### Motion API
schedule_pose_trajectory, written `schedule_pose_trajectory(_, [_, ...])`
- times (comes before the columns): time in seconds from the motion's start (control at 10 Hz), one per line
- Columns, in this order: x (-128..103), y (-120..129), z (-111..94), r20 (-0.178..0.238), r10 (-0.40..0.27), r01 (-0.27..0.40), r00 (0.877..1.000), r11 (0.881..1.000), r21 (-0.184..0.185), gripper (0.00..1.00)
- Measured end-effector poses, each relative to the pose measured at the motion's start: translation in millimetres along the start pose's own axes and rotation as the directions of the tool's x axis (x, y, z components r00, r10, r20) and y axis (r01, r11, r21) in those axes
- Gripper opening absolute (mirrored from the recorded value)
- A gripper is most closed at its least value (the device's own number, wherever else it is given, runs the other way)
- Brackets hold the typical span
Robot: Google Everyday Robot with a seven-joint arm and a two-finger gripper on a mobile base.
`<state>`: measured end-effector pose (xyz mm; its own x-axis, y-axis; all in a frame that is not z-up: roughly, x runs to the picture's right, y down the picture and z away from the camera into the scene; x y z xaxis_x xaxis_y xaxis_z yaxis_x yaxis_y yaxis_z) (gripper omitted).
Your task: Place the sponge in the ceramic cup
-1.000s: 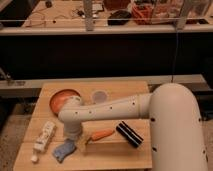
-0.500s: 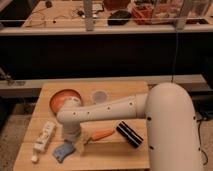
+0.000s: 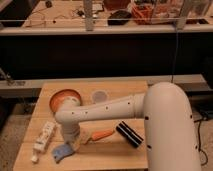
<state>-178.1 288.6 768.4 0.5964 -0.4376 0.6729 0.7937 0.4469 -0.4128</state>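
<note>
Sponge: the light-blue sponge (image 3: 61,152) lies flat at the front left of the wooden surface (image 3: 102,156), just right of the white tube (image 3: 44,136). It is not in the cup.
Ceramic cup: the small white cup (image 3: 100,96) stands upright at the back of the surface, just right of the orange-brown bowl (image 3: 61,98) and well apart from the sponge. Its inside can be seen from here.
Gripper: the gripper (image 3: 75,143) hangs from the end of the white arm (image 3: 110,107), pointing down at the sponge's right edge. It is either touching the sponge or just above it.
Grip state: I cannot tell, because the wrist hides it.
Change: over the last 1 second the wrist has sunk a little lower toward the sponge. The sponge has shifted and turned a little; the cup, bowl and tube have kept their places.
Meaning: this looks like the descent to pick up the sponge, so the carry to the cup is left to do.
Nearby: 1 orange carrot-shaped item (image 3: 102,134) lies close to the right of the gripper, and 1 black-and-white striped block (image 3: 129,134) lies beyond it. A sideways slip could nudge the orange item.
</note>
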Motion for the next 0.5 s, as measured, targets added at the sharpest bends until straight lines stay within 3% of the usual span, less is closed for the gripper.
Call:
schedule_pose_trajectory(0.2, [3.9,0.0,-8.6,-0.014,0.001,-0.001,1.000,1.000,0.010,0.03])
schedule_pose_trajectory(0.5, [12.6,1.5,-40.2,-0.037,0.009,-0.008,0.999,1.000,0.028,0.00])
